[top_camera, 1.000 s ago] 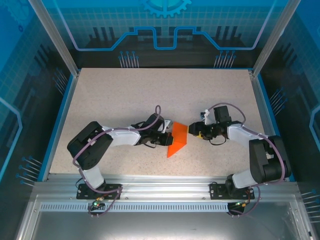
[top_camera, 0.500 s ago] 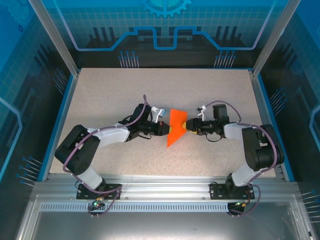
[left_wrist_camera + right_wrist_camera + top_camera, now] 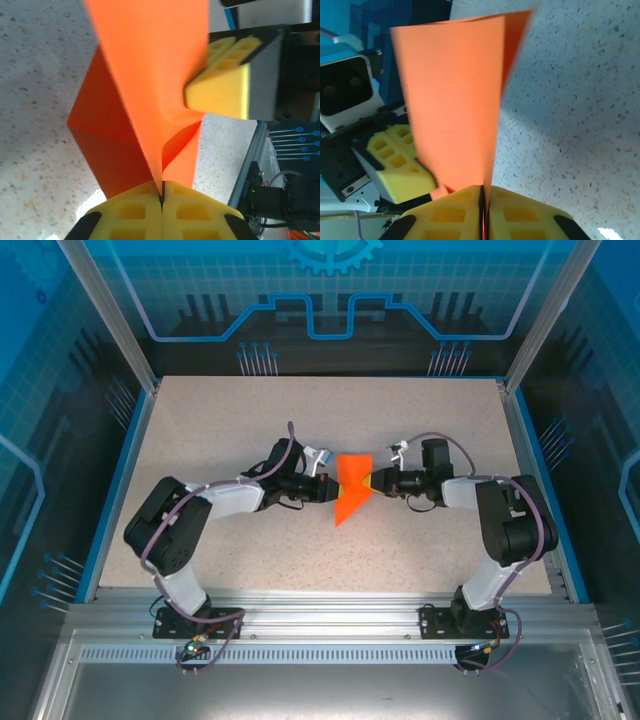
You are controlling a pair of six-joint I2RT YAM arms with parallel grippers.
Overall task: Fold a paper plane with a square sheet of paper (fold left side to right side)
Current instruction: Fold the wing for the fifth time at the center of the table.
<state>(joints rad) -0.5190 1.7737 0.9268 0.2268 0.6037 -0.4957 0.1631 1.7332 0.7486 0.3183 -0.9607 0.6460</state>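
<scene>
The square sheet of paper (image 3: 352,490) is bright orange and folded, with creases and a point toward the near side. It is held up off the table between both arms at mid-table. My left gripper (image 3: 329,491) is shut on its left edge; in the left wrist view the paper (image 3: 150,75) runs up from the pinched yellow left gripper (image 3: 161,194). My right gripper (image 3: 375,483) is shut on its right edge; in the right wrist view the paper (image 3: 452,100) stands up from the closed right gripper (image 3: 482,196). Each wrist view shows the other gripper's yellow fingers (image 3: 220,75) (image 3: 395,165) across the sheet.
The speckled beige table (image 3: 250,420) lies open all around the paper. A blue rim and metal frame posts (image 3: 530,350) bound it at the sides and back. Both arm bases (image 3: 190,615) sit at the near edge.
The right gripper has closed on the paper's right edge. Both grippers and the paper have shifted slightly toward the back of the table, and the left arm has drawn in.
</scene>
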